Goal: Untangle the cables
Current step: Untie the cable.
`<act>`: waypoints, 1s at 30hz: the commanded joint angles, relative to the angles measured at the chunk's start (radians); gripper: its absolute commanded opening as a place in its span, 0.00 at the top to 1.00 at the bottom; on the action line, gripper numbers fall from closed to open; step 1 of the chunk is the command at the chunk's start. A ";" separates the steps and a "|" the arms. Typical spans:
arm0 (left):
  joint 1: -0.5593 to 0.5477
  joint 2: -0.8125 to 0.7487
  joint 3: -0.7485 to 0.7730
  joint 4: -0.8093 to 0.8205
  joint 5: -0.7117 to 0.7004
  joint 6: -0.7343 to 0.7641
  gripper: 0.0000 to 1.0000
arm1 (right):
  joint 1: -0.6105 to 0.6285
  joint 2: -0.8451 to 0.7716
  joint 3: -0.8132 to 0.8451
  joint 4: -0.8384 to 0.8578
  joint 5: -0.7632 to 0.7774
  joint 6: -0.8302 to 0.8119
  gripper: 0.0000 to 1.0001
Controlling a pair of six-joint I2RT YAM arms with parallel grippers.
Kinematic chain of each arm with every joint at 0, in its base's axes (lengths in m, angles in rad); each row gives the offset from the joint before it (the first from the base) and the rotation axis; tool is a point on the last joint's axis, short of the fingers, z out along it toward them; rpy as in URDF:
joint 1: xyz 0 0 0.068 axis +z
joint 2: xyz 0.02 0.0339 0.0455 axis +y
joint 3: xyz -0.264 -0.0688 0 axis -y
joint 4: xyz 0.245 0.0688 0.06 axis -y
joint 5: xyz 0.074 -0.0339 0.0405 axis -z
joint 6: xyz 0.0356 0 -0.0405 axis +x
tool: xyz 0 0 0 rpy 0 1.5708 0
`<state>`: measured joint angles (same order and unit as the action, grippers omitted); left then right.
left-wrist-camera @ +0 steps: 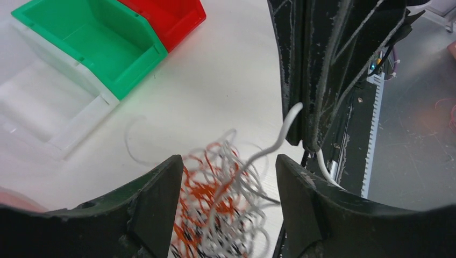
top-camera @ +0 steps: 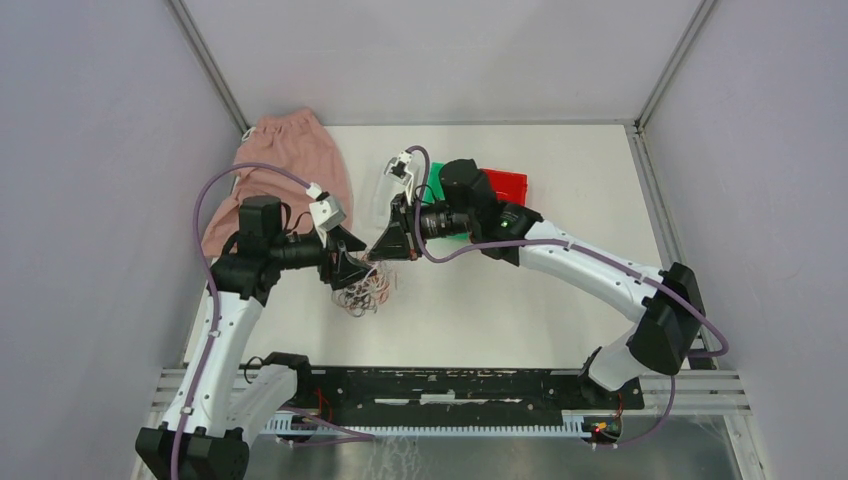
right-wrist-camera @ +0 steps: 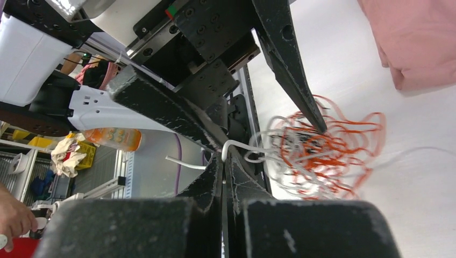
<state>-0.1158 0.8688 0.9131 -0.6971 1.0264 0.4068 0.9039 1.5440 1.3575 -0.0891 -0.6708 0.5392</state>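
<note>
**One strand pinched, the clump bracketed**
The tangled clump of thin, springy white, orange-red and black cables (top-camera: 368,290) hangs above the smooth white table (top-camera: 560,300) between both arms. One curly white strand (right-wrist-camera: 236,146) is clamped in the closed right gripper (right-wrist-camera: 225,161); the left gripper (left-wrist-camera: 228,164) is spread astride the clump, nothing grasped. The mass is best pinned low before the strand is drawn away slowly — wiry loops snag easily.
</note>
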 commanded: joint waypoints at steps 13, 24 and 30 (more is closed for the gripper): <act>-0.006 -0.024 0.032 0.141 0.133 -0.145 0.68 | 0.028 -0.018 -0.003 0.173 -0.087 0.113 1.00; -0.006 -0.077 -0.009 0.238 0.097 -0.257 0.97 | 0.030 -0.053 -0.038 0.173 -0.034 0.084 0.86; -0.006 -0.076 -0.006 0.309 0.082 -0.352 0.97 | 0.009 -0.214 -0.191 0.224 0.158 0.004 0.46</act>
<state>-0.1200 0.8043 0.8951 -0.4931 1.1015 0.1593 0.9264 1.4792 1.2526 0.0452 -0.6464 0.6037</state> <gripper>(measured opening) 0.054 0.479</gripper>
